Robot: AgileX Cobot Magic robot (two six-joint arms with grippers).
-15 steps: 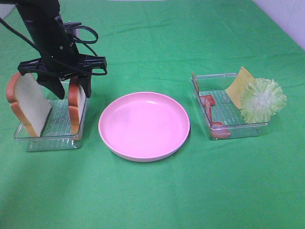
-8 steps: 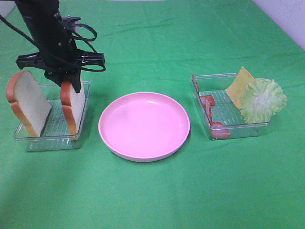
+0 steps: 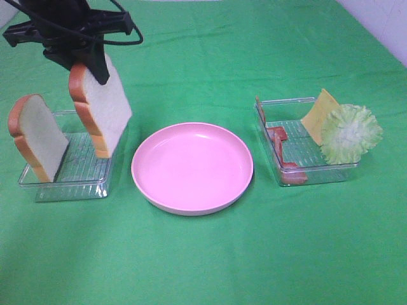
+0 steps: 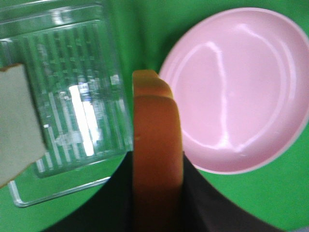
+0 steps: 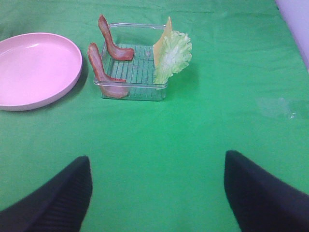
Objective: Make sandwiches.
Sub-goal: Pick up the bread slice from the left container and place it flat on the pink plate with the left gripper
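Because needed first as the base, holding one bread slice (image 3: 105, 111) by its top crust in left gripper (image 3: 94, 67), clamped shut on it, hung upright over clear tray (image 3: 70, 185) at 9 o'clock of pink plate (image 3: 191, 171). Leaving second slice (image 3: 37, 136) propped there. Parking right gripper (image 5: 157, 195) wide open, empty. Bacon (image 3: 278, 135), cheese (image 3: 320, 113), lettuce (image 3: 351, 133) propped in right tray (image 3: 289, 100) at 3 o'clock for edge grabs.

Orange-brown crust noted on white toy bread slice (image 3: 108, 108) between black fingers (image 4: 205, 205); round pink plastic plate (image 3: 191, 168); ribbed clear plastic tray (image 3: 67, 187); green cloth (image 3: 254, 254).
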